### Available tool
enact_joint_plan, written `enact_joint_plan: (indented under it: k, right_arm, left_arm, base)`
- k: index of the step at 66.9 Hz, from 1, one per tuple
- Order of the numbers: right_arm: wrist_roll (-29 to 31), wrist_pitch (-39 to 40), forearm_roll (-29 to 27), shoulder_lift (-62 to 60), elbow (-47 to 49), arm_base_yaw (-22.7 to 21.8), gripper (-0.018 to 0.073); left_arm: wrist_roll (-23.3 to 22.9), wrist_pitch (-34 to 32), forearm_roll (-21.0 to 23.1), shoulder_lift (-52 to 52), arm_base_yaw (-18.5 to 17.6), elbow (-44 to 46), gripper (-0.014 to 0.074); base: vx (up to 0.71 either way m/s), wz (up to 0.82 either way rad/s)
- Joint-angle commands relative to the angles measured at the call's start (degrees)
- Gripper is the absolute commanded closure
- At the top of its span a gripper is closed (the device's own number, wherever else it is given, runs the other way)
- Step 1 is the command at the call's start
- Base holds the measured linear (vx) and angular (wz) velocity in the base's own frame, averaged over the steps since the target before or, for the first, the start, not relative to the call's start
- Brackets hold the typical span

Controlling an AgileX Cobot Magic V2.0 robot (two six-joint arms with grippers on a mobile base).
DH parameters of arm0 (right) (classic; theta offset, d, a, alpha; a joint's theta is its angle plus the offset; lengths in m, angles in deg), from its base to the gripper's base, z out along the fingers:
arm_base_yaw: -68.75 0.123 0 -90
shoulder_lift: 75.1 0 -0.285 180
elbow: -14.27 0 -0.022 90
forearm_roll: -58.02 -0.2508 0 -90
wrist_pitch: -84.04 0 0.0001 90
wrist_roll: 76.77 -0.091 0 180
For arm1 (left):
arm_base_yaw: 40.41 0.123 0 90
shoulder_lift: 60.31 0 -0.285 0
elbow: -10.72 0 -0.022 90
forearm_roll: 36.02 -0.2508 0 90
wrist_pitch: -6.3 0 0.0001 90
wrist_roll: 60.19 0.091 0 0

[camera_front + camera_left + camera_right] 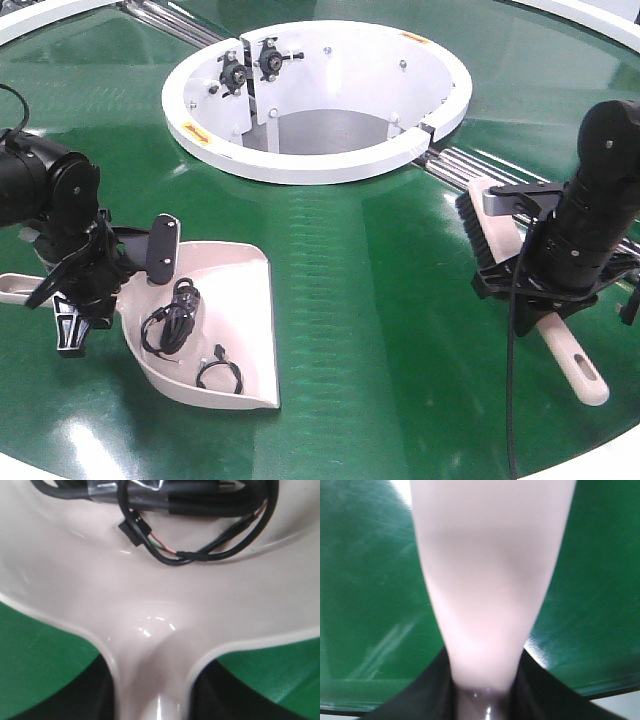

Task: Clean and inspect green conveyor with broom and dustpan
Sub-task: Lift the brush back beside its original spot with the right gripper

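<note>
The pale pink dustpan (232, 300) lies flat on the green conveyor (380, 290) at front left, with its lip pointing right. Black cable bundles (168, 322) rest inside it. My left gripper (85, 300) is shut on the dustpan's handle; in the left wrist view the handle (152, 690) runs between the dark fingers, and the cables (200, 510) lie in the scoop (75, 575). On the right, my right gripper (545, 298) is shut on the broom (580, 368), whose black bristles (478, 228) point toward the hub. The right wrist view shows the broom's pink handle (487, 580) clamped at the bottom (482, 697).
The white ring-shaped hub (300, 162) with its open well sits at centre back. Silver rails (470, 162) run outward from the hub under the right arm. White outer rims show at back left (40, 18) and at the front right corner (610, 462).
</note>
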Motion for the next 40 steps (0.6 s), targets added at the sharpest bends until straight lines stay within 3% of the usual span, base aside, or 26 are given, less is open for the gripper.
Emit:
enact_joint_plan:
  k: [1, 40]
  right_arm:
    - [1.9, 0.5, -0.5, -2.9, 1.3, -0.3, 0.0564]
    - [2.5, 1.9, -0.8, -2.9, 1.3, -0.1, 0.0564]
  left_arm:
    - [-0.6, -0.8, 0.4, 2.4, -0.3, 1.7, 0.0603]
    - [-0.6, -0.8, 0.4, 2.4, -0.3, 1.7, 0.0603]
  base:
    - [0.00, 0.00]
    - [0.00, 0.00]
